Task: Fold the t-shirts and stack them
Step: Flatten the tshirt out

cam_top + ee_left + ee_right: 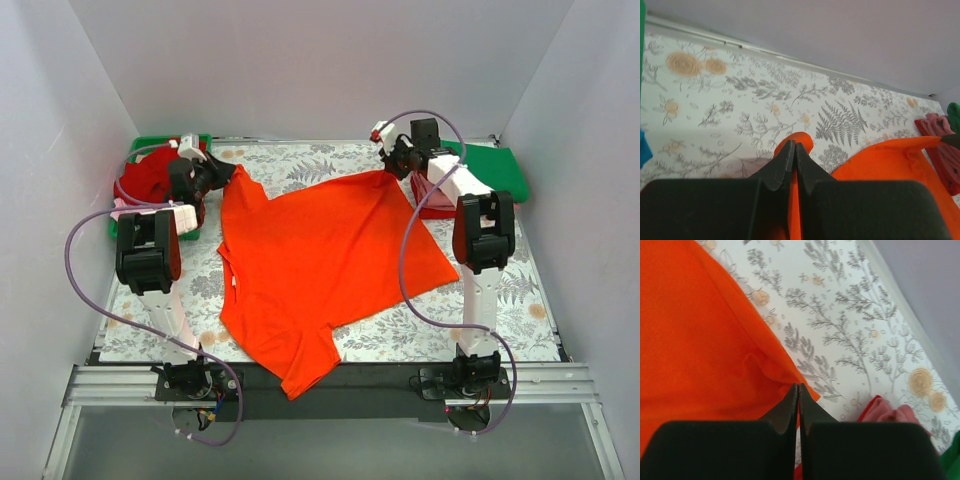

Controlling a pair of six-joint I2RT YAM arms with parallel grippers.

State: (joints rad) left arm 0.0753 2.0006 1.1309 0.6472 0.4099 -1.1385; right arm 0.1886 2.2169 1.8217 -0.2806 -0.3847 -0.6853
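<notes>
Where the top camera looks down, the orange t-shirt (320, 250) is held up by its far corners, the rest trailing over the middle of the floral desk (520, 300), one sleeve hanging over the near edge. The left end effector (222, 178) sits at the shirt's far left corner and the right end effector (397, 170) at its far right corner. A dark red shirt (150, 180) lies heaped in the green tray (150, 145) at the far left. A green shirt (495, 168) rests at the far right, with a pink shirt (435, 200) just beside it, partly under the right arm.

In the left wrist view, the left end effector (795, 147) is pressed together, pinching a fold of the orange t-shirt (890, 165) that pokes out past the fingertips. The pink shirt (940, 130) shows at the right edge.

In the right wrist view, the right end effector (798, 390) is likewise closed tight on the corner of the orange t-shirt (700, 340), which fills the left side. The pink shirt (890, 415) lies near on the desk (850, 315), and the green shirt (952, 455) peeks in at the lower right corner.
</notes>
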